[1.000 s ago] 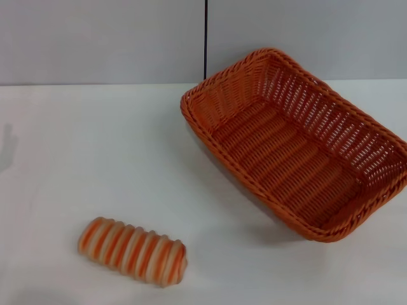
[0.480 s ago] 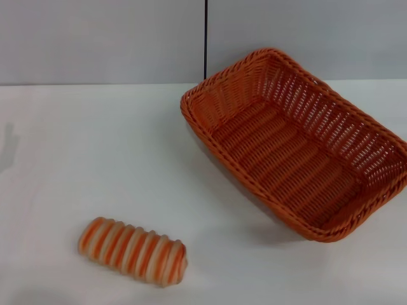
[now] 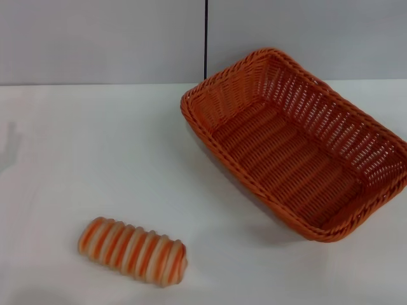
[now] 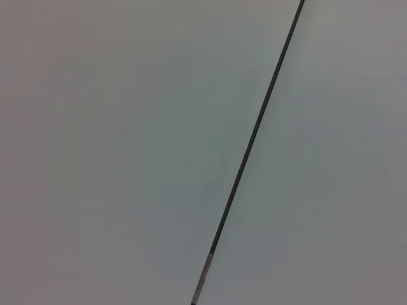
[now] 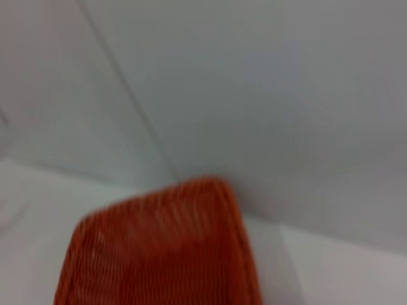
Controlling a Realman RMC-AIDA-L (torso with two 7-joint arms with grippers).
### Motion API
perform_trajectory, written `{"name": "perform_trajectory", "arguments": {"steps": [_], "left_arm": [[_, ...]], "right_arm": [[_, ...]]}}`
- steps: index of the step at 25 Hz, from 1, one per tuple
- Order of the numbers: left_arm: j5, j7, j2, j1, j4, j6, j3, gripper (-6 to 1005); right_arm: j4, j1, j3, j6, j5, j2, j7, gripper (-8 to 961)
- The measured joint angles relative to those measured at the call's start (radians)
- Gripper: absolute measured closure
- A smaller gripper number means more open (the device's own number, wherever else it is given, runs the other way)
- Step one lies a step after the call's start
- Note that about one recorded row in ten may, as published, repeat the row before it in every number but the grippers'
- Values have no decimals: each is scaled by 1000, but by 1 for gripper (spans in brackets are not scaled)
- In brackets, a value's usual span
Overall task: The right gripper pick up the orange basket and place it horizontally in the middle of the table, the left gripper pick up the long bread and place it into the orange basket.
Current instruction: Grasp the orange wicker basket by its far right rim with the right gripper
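basket (image 3: 299,149) orange woven, bread (image 3: 133,250) striped

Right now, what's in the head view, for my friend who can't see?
A big orange basket sits slanted at the right of a white table. A striped long bread lies apart, near the front left. No claw shows.

orange basket (image 3: 299,146): right corner cut off by edge | wrist view (image 5: 159,254): blurred

I count one large rectangular orange woven basket (image 3: 299,146), one small oblong orange-and-cream striped toy loaf (image 3: 133,250), on one white counter (image 3: 95,152).
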Motion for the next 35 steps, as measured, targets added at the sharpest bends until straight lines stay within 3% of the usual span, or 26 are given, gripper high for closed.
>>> {"name": "perform_trajectory", "arguments": {"steps": [6,18,35], "left_arm": [[-1,0,-1,0,0,-1,0,144],[2,0,-3,-2,-1,-12,0,145],[3,0,-3,-1,-3,-16,0,146]], "right_arm": [[64,55,-91,4,-105,2,4,232],[215,138,-117,-47,-240,13,-48,232],[390,166,-135,-172,-263,20,-108,234]]}}
